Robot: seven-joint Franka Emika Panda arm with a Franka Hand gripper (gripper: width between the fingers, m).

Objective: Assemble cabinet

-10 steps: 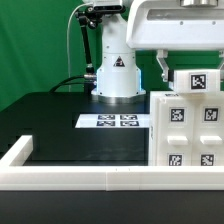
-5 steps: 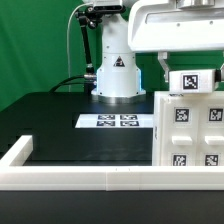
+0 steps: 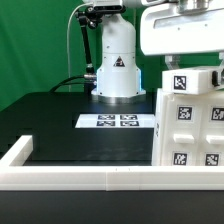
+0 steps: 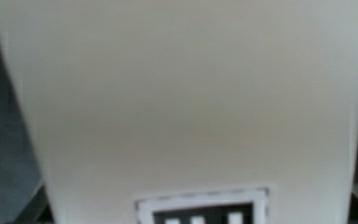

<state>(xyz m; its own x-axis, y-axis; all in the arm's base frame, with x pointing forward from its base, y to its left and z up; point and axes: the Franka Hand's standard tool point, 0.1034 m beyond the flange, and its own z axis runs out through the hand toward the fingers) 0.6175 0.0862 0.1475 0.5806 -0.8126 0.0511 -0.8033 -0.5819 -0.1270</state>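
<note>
The cabinet's large white box (image 3: 192,136) stands at the exterior view's right, with several black-and-white tags on its front. A smaller white block (image 3: 202,82) with one tag sits on top of it. My gripper (image 3: 190,64) is directly above, shut on this block; one dark finger (image 3: 168,61) shows at the block's right side. In the wrist view a plain white face (image 4: 194,100) fills nearly the whole picture, with a tag (image 4: 202,208) at one edge. My fingertips show at the two lower corners there.
The marker board (image 3: 115,121) lies flat on the black table (image 3: 60,125) in front of the arm's white base (image 3: 115,72). A long white rail (image 3: 80,178) edges the table's front and left. A green backdrop stands behind.
My gripper and the small block have shifted toward the exterior view's right and slightly down onto the large box's top. The block's tag now appears slightly smaller.
</note>
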